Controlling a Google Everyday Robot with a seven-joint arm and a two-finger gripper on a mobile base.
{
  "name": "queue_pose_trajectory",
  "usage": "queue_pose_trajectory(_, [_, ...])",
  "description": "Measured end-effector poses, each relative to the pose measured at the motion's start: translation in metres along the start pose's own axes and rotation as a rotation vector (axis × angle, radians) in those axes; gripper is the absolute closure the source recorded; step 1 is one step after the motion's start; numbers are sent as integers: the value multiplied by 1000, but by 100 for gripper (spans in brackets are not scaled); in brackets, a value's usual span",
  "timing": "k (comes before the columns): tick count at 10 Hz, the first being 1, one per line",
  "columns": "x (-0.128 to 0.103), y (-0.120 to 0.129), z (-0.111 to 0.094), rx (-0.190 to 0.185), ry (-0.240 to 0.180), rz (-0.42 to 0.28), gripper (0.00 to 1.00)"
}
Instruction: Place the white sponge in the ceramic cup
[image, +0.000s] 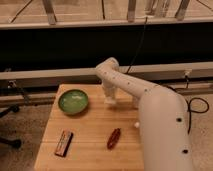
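My gripper (109, 96) points down over the far middle of the wooden table (90, 142), just right of the green bowl. A small white shape (110, 101) is held at its tip, clear of the tabletop; I cannot tell whether it is the white sponge or the ceramic cup. A small white bump (136, 124) peeks out at the edge of my arm; what it is I cannot tell. My white arm (160, 125) covers the right part of the table and hides whatever lies there.
A green bowl (73, 101) stands at the far left of the table. A dark snack bar (63, 143) lies at the near left. A reddish-brown oblong thing (113, 138) lies near the front middle. A dark wall and rails run behind the table.
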Motion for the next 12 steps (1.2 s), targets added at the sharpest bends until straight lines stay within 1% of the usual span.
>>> queue_pose_trajectory(2, [9, 0, -48, 14, 47, -9, 98])
queue_pose_trajectory(4, [16, 4, -75, 23, 80, -9, 98])
queue_pose_trajectory(6, [20, 7, -103, 39, 97, -13, 98])
queue_pose_trajectory(7, [21, 10, -110, 44, 102, -13, 98])
queue_pose_trajectory(9, [21, 12, -111, 52, 109, -12, 98])
queue_pose_trajectory(12, [21, 10, -111, 55, 110, -15, 98])
